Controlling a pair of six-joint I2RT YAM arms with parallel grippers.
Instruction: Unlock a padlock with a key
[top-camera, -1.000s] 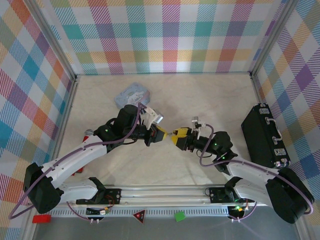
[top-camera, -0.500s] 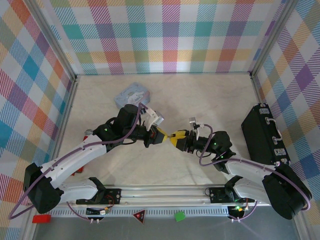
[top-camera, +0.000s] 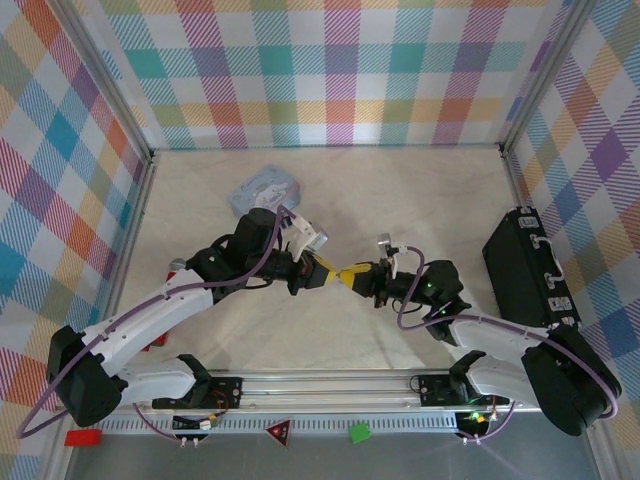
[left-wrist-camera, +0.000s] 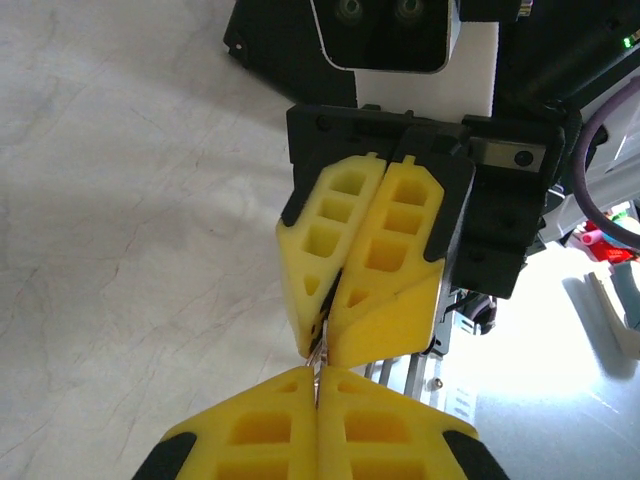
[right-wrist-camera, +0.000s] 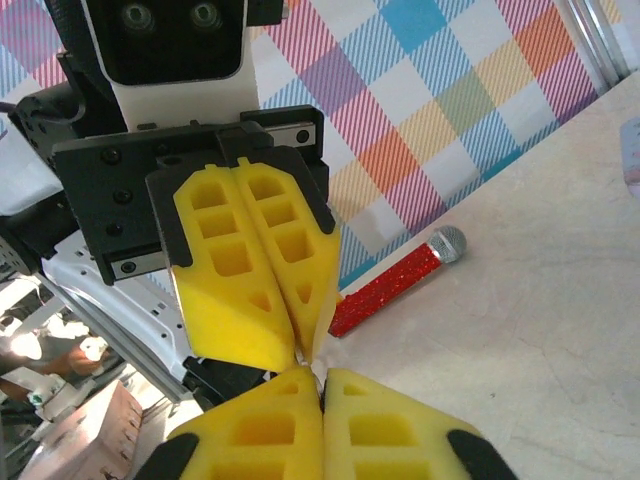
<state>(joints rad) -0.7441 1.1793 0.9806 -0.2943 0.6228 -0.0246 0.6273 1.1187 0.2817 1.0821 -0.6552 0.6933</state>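
Note:
My two grippers meet tip to tip above the middle of the table. The left gripper (top-camera: 336, 271) (left-wrist-camera: 318, 372) is shut, and a thin silvery piece runs into its jaws. The right gripper (top-camera: 352, 274) (right-wrist-camera: 322, 375) is shut facing it. In the right wrist view a small sliver of the silvery piece shows where the tips touch.
A pale blue tin (top-camera: 266, 188) lies behind the left arm. A black case (top-camera: 527, 270) stands along the right wall. A red glitter stick with a silver cap (right-wrist-camera: 395, 283) lies by the left wall. Small red (top-camera: 83, 436) and green (top-camera: 358, 432) blocks sit on the front rail.
The right gripper has edged left to the left gripper's tip and closed its jaws there. The left arm has stayed still and shut.

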